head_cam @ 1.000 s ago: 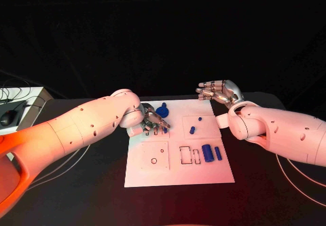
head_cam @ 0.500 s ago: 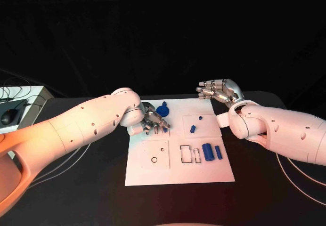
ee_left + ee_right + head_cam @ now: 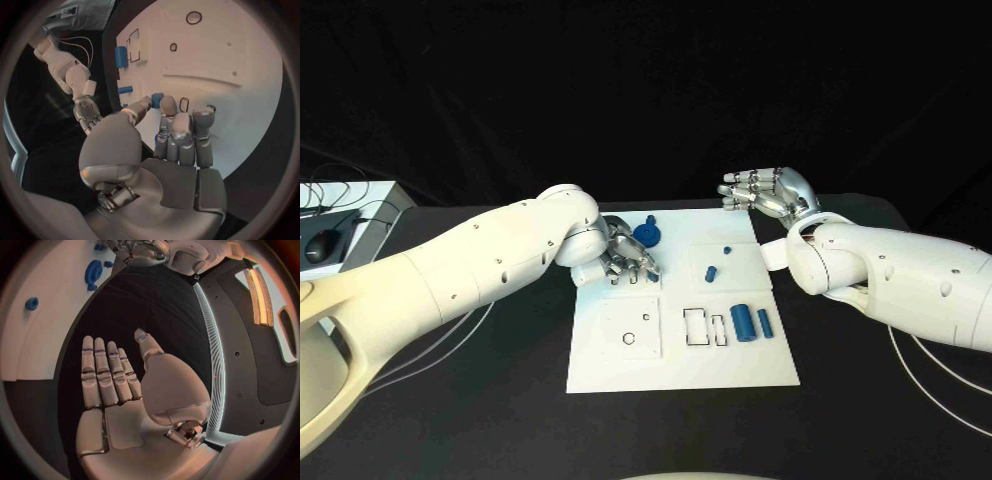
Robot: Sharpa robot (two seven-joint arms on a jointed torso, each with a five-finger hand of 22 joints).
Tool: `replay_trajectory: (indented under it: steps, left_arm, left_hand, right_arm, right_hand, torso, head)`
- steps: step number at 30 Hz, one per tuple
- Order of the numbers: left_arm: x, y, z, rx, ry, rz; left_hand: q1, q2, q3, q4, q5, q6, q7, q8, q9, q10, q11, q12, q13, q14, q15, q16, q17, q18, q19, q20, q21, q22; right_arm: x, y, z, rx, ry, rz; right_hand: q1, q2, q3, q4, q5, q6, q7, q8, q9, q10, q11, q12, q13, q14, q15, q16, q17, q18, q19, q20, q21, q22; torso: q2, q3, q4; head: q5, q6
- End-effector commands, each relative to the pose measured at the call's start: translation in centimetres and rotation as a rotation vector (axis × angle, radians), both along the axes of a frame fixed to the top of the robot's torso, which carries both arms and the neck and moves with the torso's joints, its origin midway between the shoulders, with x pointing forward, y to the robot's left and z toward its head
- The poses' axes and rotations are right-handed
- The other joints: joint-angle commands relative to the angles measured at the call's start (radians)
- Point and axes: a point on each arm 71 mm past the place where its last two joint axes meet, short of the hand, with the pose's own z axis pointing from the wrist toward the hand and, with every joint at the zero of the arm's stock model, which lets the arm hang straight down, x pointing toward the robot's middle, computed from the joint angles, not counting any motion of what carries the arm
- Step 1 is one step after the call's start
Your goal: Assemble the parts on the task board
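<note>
My left arm (image 3: 459, 270) is reaching in across my front, its wrist bending down so that my left hand (image 3: 623, 259) is hanging with its fingers (image 3: 181, 135) pointing down and lying close side by side, the thumb (image 3: 139, 107) angling out beside them. I cannot tell whether anything is pinched under those fingertips. My right arm (image 3: 899, 280) is coming in from the other side, its forearm reaching inward and slightly away from me. My right hand (image 3: 764, 192) is hovering raised, palm showing, fingers (image 3: 103, 372) straight and together, thumb (image 3: 147, 347) standing apart, holding nothing.
</note>
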Motion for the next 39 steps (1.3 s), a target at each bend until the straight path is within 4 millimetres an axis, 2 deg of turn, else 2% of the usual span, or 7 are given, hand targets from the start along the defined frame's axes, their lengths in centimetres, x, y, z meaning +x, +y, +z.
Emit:
replay_trajectory:
  steps: [1, 8, 13, 15, 29, 34, 39]
  left_arm:
    - [-0.1, -0.2, -0.1, -0.016, 0.014, -0.026]
    - [-0.2, -0.3, 0.0, -0.032, 0.012, -0.028]
    - [-0.2, -0.4, 0.0, -0.045, 0.010, -0.027]
    - [-0.3, -0.5, 0.0, -0.058, 0.012, -0.018]
    - [-1.0, 0.3, 0.5, -0.119, 0.028, 0.028]
    - [-1.4, 1.1, 0.7, -0.122, 0.017, 0.043]
    - [-1.6, 1.9, 1.0, -0.109, -0.027, 0.064]
  left_hand:
    - [0.006, 0.013, 0.035, -0.020, 0.016, 0.008, 0.000, -0.015, -0.005, -0.002, 0.000, -0.006, -0.002, -0.003, 0.000, 0.000, 0.001, -0.009, 0.001, -0.001, -0.004, 0.003]
    - [0.000, 0.032, 0.089, -0.079, 0.150, 0.005, 0.003, -0.028, 0.006, 0.005, 0.000, -0.020, -0.009, -0.003, 0.000, 0.003, 0.006, -0.014, 0.000, -0.006, -0.004, 0.009]
    - [-0.008, 0.045, 0.109, -0.117, 0.221, 0.000, 0.008, -0.022, 0.033, 0.014, 0.000, -0.033, -0.014, -0.001, 0.000, 0.006, 0.010, -0.017, 0.002, -0.012, -0.001, 0.016]
    - [-0.016, 0.043, 0.109, -0.128, 0.254, 0.004, 0.007, -0.020, 0.043, 0.020, -0.002, -0.036, -0.014, 0.002, -0.001, 0.009, 0.015, -0.019, 0.006, -0.014, 0.002, 0.022]
    - [-0.038, 0.037, 0.120, -0.152, 0.332, 0.031, 0.000, -0.021, 0.066, 0.054, -0.010, -0.060, -0.015, 0.008, -0.008, 0.020, 0.044, -0.029, 0.019, -0.030, 0.006, 0.038]
    - [-0.040, 0.034, 0.076, -0.156, 0.434, 0.056, -0.011, -0.022, 0.071, 0.081, -0.019, -0.063, -0.016, 0.013, -0.015, 0.029, 0.056, -0.039, 0.046, -0.039, 0.031, 0.075]
    - [-0.030, 0.032, 0.048, -0.156, 0.466, 0.078, -0.017, -0.034, 0.072, 0.100, -0.025, -0.072, -0.016, 0.015, -0.020, 0.033, 0.053, -0.045, 0.060, -0.046, 0.044, 0.100]
  right_arm:
    - [0.0, 0.2, 0.0, 0.005, 0.001, 0.019]
    - [0.0, 0.1, 0.0, 0.005, 0.001, 0.019]
    - [0.0, 0.1, -0.1, 0.005, 0.002, 0.020]
    - [0.0, 0.1, -0.1, 0.005, 0.003, 0.020]
    - [0.0, -0.1, -0.3, 0.003, 0.005, 0.016]
    - [0.0, -0.3, -0.4, 0.001, 0.006, 0.011]
    - [0.1, -0.5, -0.5, -0.001, 0.007, 0.006]
  right_hand:
    - [0.008, 0.000, -0.005, 0.001, -0.001, -0.012, 0.001, -0.003, -0.001, -0.008, 0.000, 0.003, -0.001, -0.008, 0.003, -0.005, 0.000, -0.002, -0.006, 0.002, 0.003, -0.001]
    - [0.007, 0.001, -0.005, 0.001, -0.001, -0.011, 0.001, -0.003, -0.001, -0.008, 0.000, 0.003, -0.001, -0.008, 0.003, -0.005, 0.000, -0.002, -0.007, 0.002, 0.004, -0.001]
    - [0.007, 0.001, -0.005, 0.002, 0.000, -0.013, 0.001, -0.003, -0.001, -0.008, 0.000, 0.004, -0.001, -0.009, 0.003, -0.005, 0.000, -0.002, -0.007, 0.002, 0.003, -0.001]
    - [0.007, 0.001, -0.005, 0.002, 0.000, -0.013, 0.001, -0.003, -0.001, -0.008, 0.000, 0.004, -0.001, -0.009, 0.003, -0.005, 0.000, -0.002, -0.007, 0.002, 0.003, -0.001]
    - [0.007, 0.000, -0.005, 0.002, -0.001, -0.017, 0.002, -0.003, -0.001, -0.010, 0.001, 0.004, -0.001, -0.010, 0.004, -0.005, 0.000, -0.002, -0.008, 0.003, 0.003, -0.001]
    - [0.006, 0.001, -0.006, 0.002, 0.000, -0.019, 0.002, -0.003, -0.001, -0.011, 0.001, 0.004, -0.001, -0.011, 0.004, -0.005, 0.000, -0.002, -0.008, 0.003, 0.003, -0.001]
    - [0.006, 0.001, -0.006, 0.002, 0.000, -0.019, 0.002, -0.003, -0.001, -0.011, 0.001, 0.004, -0.001, -0.011, 0.004, -0.005, 0.000, -0.002, -0.008, 0.003, 0.003, -0.001]
  torso:
    - [0.000, 0.0004, -0.0004]
    - [0.000, 0.0004, 0.0000]
    - [0.001, 0.0013, -0.0010]
    - [0.000, 0.0012, -0.0007]
    - [-0.002, 0.0011, 0.0020]
    - [-0.007, 0.0002, 0.0050]
    - [-0.012, -0.0012, 0.0084]
  head:
    - [0.001, 0.001]
    - [0.001, 0.001]
    - [0.001, 0.000]
    - [0.001, 0.000]
    - [0.007, 0.000]
    - [0.009, -0.002]
    - [0.010, -0.006]
